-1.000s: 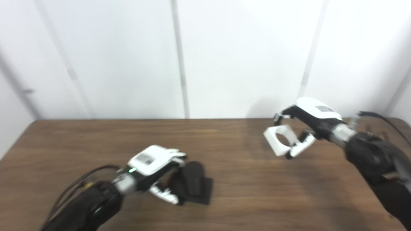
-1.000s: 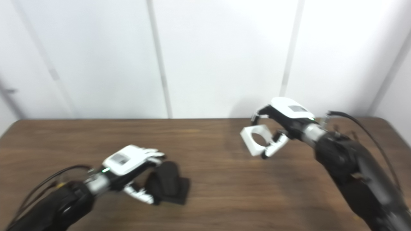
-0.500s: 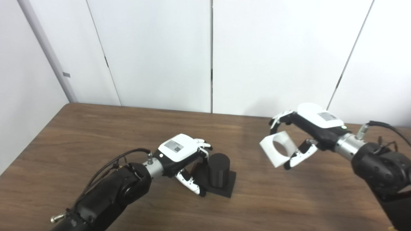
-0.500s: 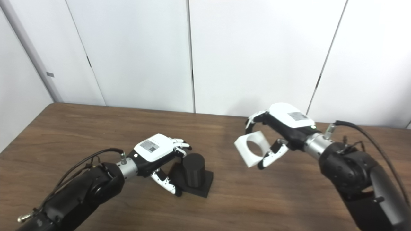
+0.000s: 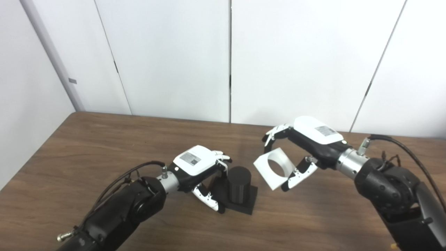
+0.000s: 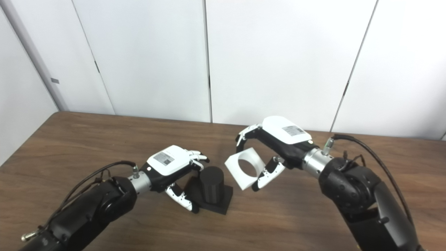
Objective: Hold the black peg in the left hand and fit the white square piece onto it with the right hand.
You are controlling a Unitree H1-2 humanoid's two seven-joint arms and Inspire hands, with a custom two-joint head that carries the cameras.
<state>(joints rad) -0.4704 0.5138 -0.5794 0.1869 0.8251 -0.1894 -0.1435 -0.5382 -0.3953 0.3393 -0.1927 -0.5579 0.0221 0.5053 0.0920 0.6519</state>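
The black peg [image 5: 239, 184] is a short upright cylinder on a square black base, standing on the wooden table [image 5: 87, 146] near the middle. My left hand [image 5: 199, 169] grips the base's left side, fingers behind the peg and thumb at the front edge. My right hand [image 5: 304, 145] holds the white square piece [image 5: 274, 168] in the air, tilted, its round hole facing up and left. The piece hangs just right of the peg and slightly above it, not touching it.
White wall panels [image 5: 230, 59] rise behind the table's far edge. A black cable [image 5: 411, 153] loops off my right forearm, and another cable [image 5: 118, 181] runs along my left forearm.
The camera swung and settled after the blurred first frames. My right hand has carried the white piece leftward, close to the peg. My left hand stays on the peg's base.
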